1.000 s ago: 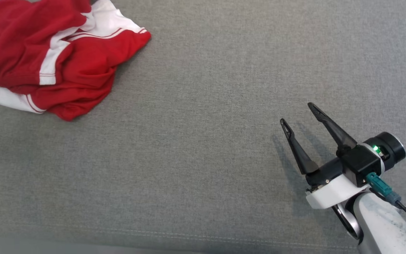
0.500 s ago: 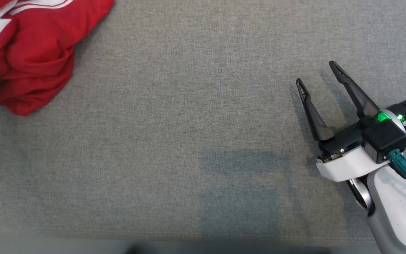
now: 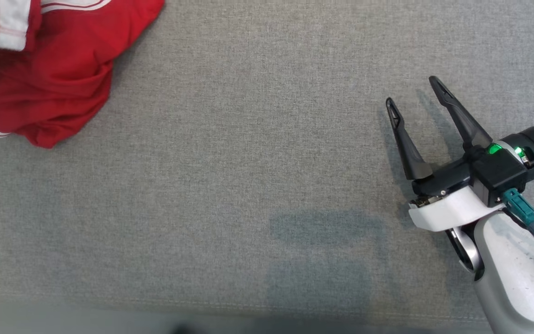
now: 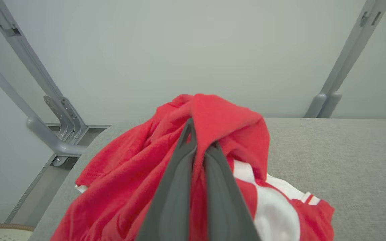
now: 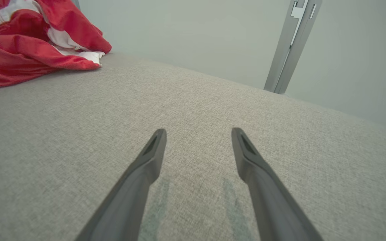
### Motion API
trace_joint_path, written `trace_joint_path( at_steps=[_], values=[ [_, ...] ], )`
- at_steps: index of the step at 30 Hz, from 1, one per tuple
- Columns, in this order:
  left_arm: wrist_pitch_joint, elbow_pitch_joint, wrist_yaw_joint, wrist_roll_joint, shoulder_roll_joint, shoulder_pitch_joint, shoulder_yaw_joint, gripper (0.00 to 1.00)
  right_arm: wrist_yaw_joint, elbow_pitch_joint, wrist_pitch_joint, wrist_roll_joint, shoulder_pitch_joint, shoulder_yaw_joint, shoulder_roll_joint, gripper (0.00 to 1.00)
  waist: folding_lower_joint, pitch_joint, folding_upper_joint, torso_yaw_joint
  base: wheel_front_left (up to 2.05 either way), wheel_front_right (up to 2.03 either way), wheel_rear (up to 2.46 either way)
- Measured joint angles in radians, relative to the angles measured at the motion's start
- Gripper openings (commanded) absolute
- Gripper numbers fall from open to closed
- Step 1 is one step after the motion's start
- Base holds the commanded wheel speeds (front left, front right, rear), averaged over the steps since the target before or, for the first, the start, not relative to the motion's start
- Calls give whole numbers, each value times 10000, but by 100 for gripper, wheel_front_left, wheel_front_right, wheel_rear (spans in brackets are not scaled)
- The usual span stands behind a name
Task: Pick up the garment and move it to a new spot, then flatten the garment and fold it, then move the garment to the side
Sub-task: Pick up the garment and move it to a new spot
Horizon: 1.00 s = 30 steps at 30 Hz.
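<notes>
Left pincer [image 4: 199, 137] clenched on a raised fold of the red garment [image 3: 40, 83], heaped at ten o'clock on the bench [image 3: 248, 185]; right pincer [image 3: 411, 91] released, well apart at four o'clock; the left arm's carry, surely.

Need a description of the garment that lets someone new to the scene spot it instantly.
Start from the wide grey padded surface and go to its far left corner. There lies a crumpled garment, a fold of it pinched in the shut left tool. Bright red with white panels, it stands out against the plain grey around it.
</notes>
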Motion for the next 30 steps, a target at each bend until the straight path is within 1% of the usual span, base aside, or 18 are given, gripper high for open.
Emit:
trace_joint_path(
  at_steps=[2, 4, 9, 13, 16, 17, 21, 23, 26, 27, 29, 30],
  values=[
    [-123, -228, 0, 0, -71, -131, -341, 0, -10, 98, 0, 88, 0, 65, 132, 100, 0, -178, -1, 23, 0, 0, 0],
    [-280, -508, 0, 4, -274, -242, -826, 0, -12, 188, 0, 169, 2, 173, 307, 100, 0, -374, 0, 37, 0, 0, 0],
    [-336, -1277, 0, -23, -940, -316, -2493, 0, -12, 430, 0, 343, 30, 362, 648, 100, 0, -942, 0, 19, 0, 0, 0],
    [-88, -1804, 0, -546, -1526, -176, -3789, 0, -12, 545, 0, 464, 63, 529, 940, 100, 0, -1430, 0, -86, 0, 0, 0],
    [360, -2238, 0, -1141, -1720, 166, -4715, 0, -13, 602, 0, 616, 161, 558, 1064, 100, 0, -1783, 0, -239, 0, 0, 0],
    [360, -2238, 0, -1141, -1720, 166, -4715, 0, -13, 602, 0, 616, 161, 558, 1064, 100, 0, -1783, 0, -239, 0, 0, 0],
    [1172, -2801, -31, -2096, -1837, 838, -5756, 0, -100, 612, 0, 738, 457, 537, 1177, 100, -1, -2167, 0, -578, 0, 0, 0],
    [1668, -3009, -31, -2629, -1831, 1221, -6211, 0, -236, 610, 0, 786, 646, 472, 1183, 100, -1, -2333, 0, -787, 0, 0, 0],
    [2460, -3405, -31, -3572, -1866, 1965, -6857, 0, -351, 614, 0, 859, 1067, 372, 1183, 100, -1, -2574, 0, -1115, 0, 0, 0],
    [2895, -3611, -31, -4115, -1848, 2380, -7022, 0, -362, 631, 0, 871, 1360, 351, 1187, 100, -1, -2719, 0, -1345, 0, 0, 0],
    [3204, -3946, -31, -4456, -1739, 2572, -7037, 0, -431, 629, 0, 888, 1594, 324, 1202, 100, -1, -2853, 0, -1573, 0, 0, 0],
    [3440, -4543, -31, -4598, -1480, 2573, -7181, 0, -435, 627, 0, 890, 1769, 293, 1204, 100, -1, -2979, 0, -1804, 0, 0, 0]
  ],
)
